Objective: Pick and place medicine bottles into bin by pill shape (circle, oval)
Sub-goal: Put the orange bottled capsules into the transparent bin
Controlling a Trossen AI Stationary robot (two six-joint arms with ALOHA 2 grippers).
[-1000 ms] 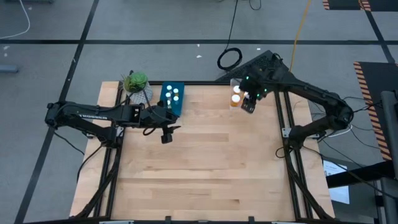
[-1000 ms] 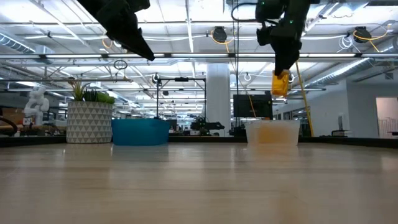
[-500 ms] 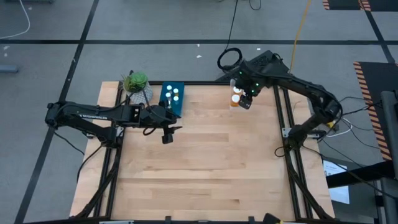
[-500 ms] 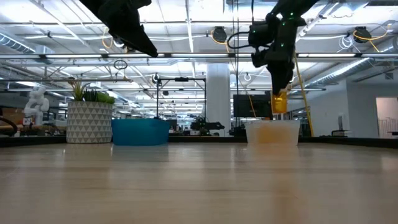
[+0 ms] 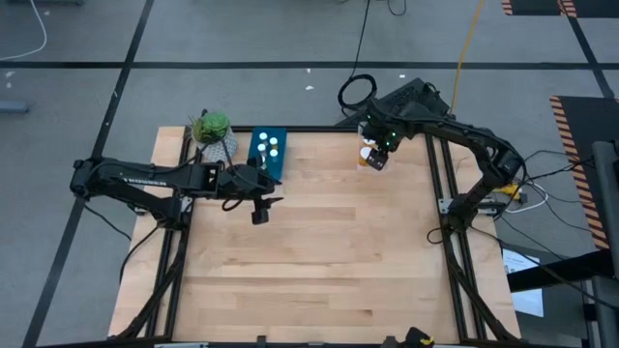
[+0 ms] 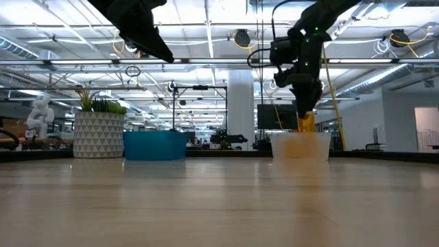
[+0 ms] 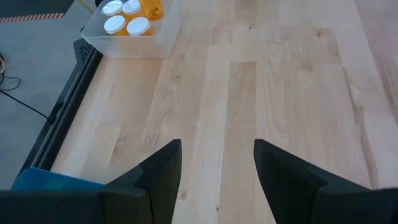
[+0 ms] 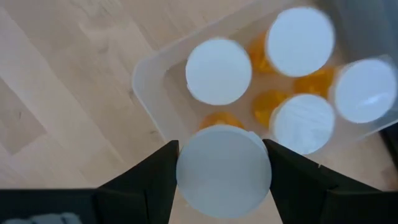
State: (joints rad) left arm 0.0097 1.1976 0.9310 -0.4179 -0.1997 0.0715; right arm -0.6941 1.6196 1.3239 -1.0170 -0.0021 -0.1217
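My right gripper (image 8: 222, 163) clamps a round white-capped orange bottle (image 8: 224, 167) directly over the clear plastic bin (image 8: 149, 93); four capped bottles (image 8: 219, 70) stand below. Left gripper (image 7: 217, 165) gapes, idle.

Both arms reach over the far half of the tabletop.

The right gripper (image 5: 376, 160) points down near the far edge, its fingers closed on a bottle (image 8: 223, 167). The left gripper (image 5: 259, 215) hangs by the far left corner, fingers (image 7: 158, 177) spread apart, arm stretched in from the left edge.
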